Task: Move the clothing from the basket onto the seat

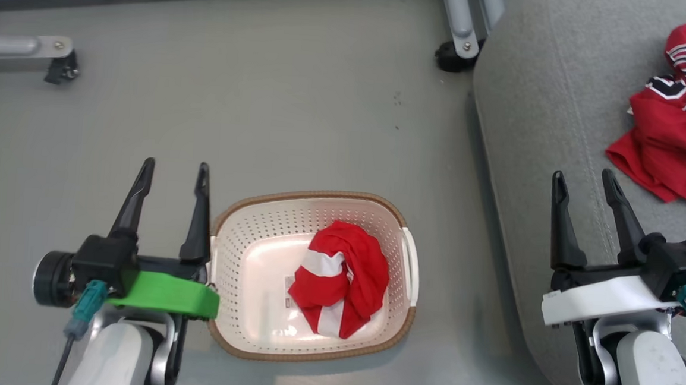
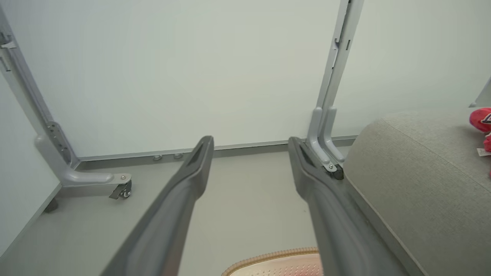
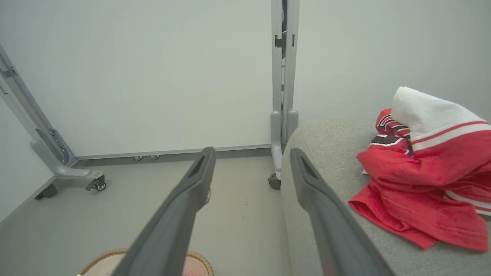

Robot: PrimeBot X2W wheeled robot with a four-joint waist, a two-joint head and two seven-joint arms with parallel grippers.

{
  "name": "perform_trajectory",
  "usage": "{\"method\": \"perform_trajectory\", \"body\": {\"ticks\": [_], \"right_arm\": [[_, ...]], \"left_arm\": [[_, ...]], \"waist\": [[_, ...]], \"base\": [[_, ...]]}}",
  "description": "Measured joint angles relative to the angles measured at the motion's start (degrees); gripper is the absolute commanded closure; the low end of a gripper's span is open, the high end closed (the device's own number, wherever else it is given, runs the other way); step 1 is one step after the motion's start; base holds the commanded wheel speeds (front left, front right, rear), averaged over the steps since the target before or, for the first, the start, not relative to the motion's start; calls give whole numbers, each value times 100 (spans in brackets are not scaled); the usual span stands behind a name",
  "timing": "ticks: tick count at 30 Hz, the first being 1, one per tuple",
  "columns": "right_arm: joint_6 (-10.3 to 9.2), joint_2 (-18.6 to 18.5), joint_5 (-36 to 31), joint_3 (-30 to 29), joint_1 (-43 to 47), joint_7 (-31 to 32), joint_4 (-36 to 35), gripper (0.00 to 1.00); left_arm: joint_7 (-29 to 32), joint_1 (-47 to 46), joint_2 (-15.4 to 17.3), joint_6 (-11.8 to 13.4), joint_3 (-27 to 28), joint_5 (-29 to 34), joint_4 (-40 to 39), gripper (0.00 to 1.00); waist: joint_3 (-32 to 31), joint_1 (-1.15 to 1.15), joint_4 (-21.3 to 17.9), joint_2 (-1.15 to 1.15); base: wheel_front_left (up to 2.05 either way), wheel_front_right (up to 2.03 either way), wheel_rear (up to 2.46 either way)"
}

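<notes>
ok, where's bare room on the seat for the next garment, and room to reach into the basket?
On the seat: bare grey strip between its left edge and the spread garment, running down to the open right gripper. In the basket: floor bare between its left wall and the bundled garment; right half crowded.

Basket [image 1: 257, 226] sticker [image 1: 288, 293] print illegible

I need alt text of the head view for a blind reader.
One red and white garment lies bunched in the cream basket on the grey floor; a second garment lies on the grey seat at the right. The left gripper and the right gripper stand open, holding nothing.
</notes>
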Motion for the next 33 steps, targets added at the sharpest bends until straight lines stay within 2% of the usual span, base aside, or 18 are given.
{"method": "perform_trajectory", "body": {"ticks": [5, 11, 33], "right_arm": [[0, 29, -54, 66, 297, 181, -229, 0], [0, 56, -66, 21, 608, 331, -372, 0], [0, 132, -121, 200, 1365, 604, -523, 0]], "left_arm": [[-1, 295, -80, -131, 394, 19, 44, 0], [-1, 605, -207, -307, 619, 214, 92, 0], [-1, 1302, -438, -664, 900, 573, 553, 0]], "waist": [[-189, 0, 243, 0], [-457, 0, 379, 0], [-1307, 0, 341, 0]], "base": [[0, 0, 0], [0, 0, 0], [0, 0, 0]]}}
